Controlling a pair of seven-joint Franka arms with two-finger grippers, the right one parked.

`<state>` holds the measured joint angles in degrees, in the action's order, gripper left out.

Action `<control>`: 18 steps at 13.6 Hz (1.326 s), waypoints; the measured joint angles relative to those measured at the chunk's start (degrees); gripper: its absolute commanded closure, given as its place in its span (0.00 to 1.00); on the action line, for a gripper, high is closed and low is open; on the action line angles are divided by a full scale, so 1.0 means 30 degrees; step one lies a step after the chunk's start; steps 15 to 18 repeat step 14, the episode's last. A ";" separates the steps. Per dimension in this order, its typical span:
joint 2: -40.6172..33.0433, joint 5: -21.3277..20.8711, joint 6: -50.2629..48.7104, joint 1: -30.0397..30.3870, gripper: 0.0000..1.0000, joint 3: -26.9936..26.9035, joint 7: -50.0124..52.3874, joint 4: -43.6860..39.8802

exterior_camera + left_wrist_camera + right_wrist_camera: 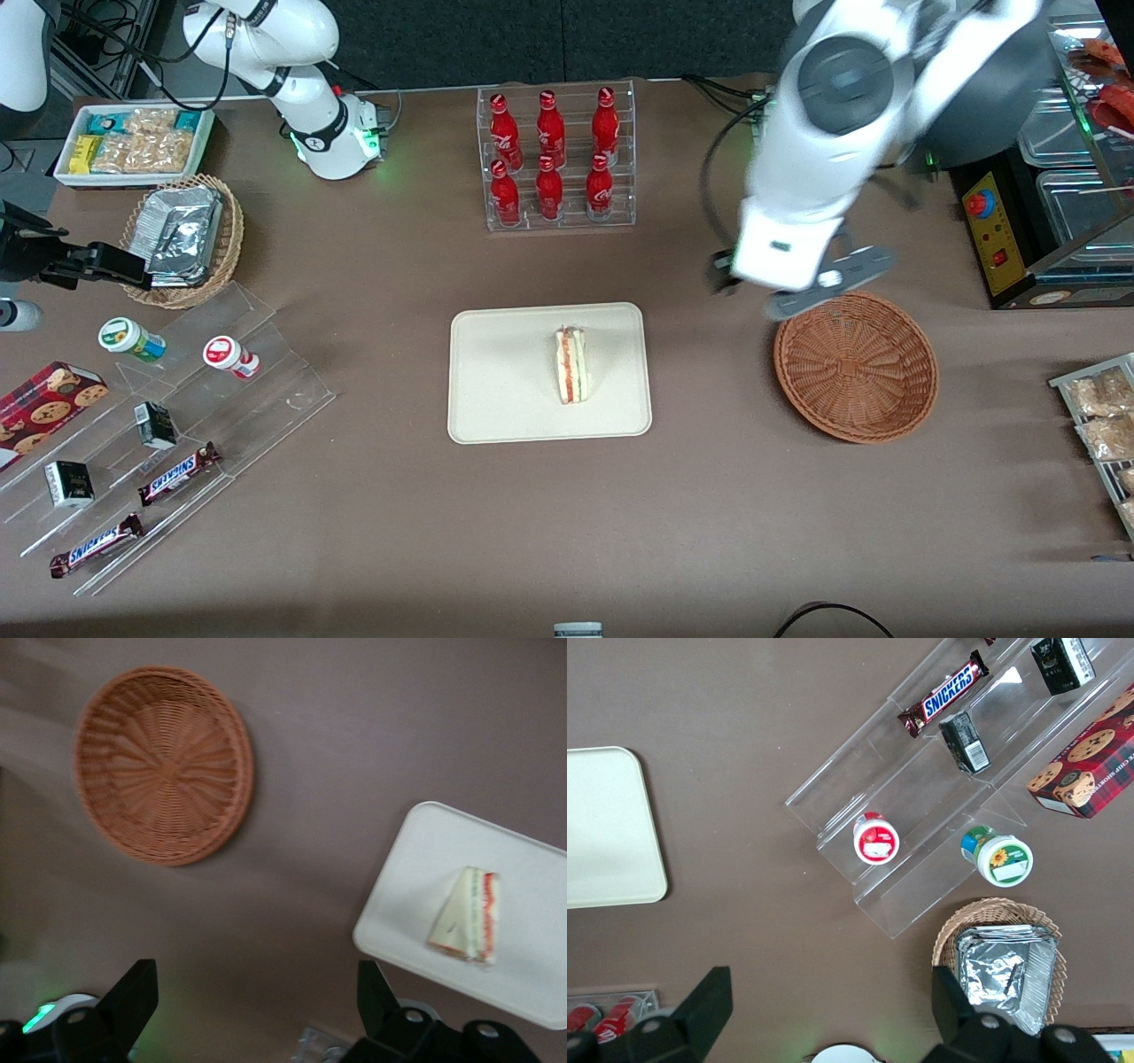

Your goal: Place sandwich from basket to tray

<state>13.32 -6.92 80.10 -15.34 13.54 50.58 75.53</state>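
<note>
From the front, the gripper (pixel 780 292) hung above the table just beside the basket (pixel 856 367), on its rim farther from the camera, holding nothing. The sandwich (pixel 572 365) lay on the tray (pixel 496 390), its long axis running toward the camera, red-and-green filling showing.

At the wrist, the fingers (pixel 131 1001) stood wide apart, touching nothing; the cream sandwich (pixel 468 917) rested on the tray (pixel 416 895), well apart from the basket (pixel 164 765).
</note>
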 measured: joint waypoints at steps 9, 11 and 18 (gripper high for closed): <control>-0.7548 0.2578 -0.0928 0.4274 0.01 -0.4866 -1.5053 0.6096; -0.7889 0.2689 -0.0904 0.4307 0.01 -0.5484 -1.5701 0.6510; -0.6937 0.2730 -0.0704 0.4236 0.01 -0.4953 -1.5725 0.5888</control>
